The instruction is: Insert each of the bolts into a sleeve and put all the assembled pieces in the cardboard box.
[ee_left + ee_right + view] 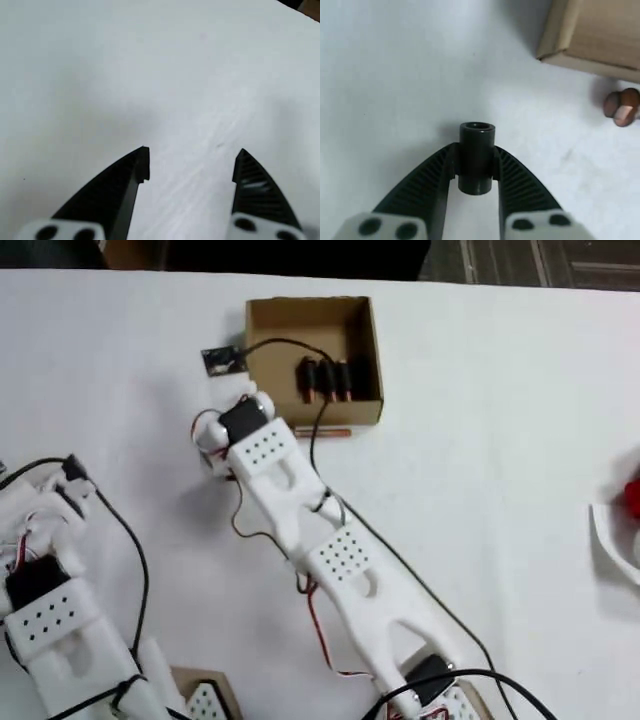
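The white desk (500, 440) carried the cardboard box (312, 302), and the high view showed several dark assembled pieces (325, 380) already inside it, which the right wrist view did not show, so the task seemed mostly done. The left end effector (192, 157) hung with its jaws apart over bare desk. The right end effector (476, 150) was clamped on a black sleeve (476, 167) near the box corner; in the high view the arm covered this grip. One copper bolt (621, 106) lay just beside the box, not yet inserted
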### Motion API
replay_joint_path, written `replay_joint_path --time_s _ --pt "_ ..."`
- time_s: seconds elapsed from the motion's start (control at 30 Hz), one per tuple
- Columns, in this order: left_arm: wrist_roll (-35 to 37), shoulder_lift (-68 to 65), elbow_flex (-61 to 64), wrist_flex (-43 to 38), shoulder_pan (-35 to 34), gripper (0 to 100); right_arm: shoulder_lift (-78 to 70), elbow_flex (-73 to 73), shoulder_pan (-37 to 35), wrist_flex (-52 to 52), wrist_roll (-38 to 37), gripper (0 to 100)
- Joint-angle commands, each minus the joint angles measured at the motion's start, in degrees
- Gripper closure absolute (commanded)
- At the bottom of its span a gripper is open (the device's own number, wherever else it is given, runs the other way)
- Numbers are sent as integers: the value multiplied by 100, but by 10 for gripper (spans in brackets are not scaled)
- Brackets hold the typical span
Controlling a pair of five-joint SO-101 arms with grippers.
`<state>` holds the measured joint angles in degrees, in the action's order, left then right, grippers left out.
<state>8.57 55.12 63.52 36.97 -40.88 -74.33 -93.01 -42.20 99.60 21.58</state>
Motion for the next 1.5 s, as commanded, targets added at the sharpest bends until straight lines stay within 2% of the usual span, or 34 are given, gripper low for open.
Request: replay_joint_path --time_s 0.0,0.4,0.8,1.0,1.13,1.23,1.33,1.47 --pt "35 97 -242 35 334 721 963 -264 101 154 70 978" --pt "26 88 -242 492 1424 721 2730 -290 268 154 35 978" --pt "26 88 -268 440 1442 721 4040 -264 655 136 -246 978" --pt "35 88 -277 440 1442 721 3662 -273 1138 136 589 978" --pt "35 88 -259 440 1442 721 3723 -273 1112 145 844 978" --pt "35 88 -259 440 1442 721 3890 -264 1077 154 818 978" --pt "44 88 -259 440 1442 721 4180 -158 1156 171 343 978" --pt "53 88 -259 440 1451 721 4813 897 1138 171 246 978"
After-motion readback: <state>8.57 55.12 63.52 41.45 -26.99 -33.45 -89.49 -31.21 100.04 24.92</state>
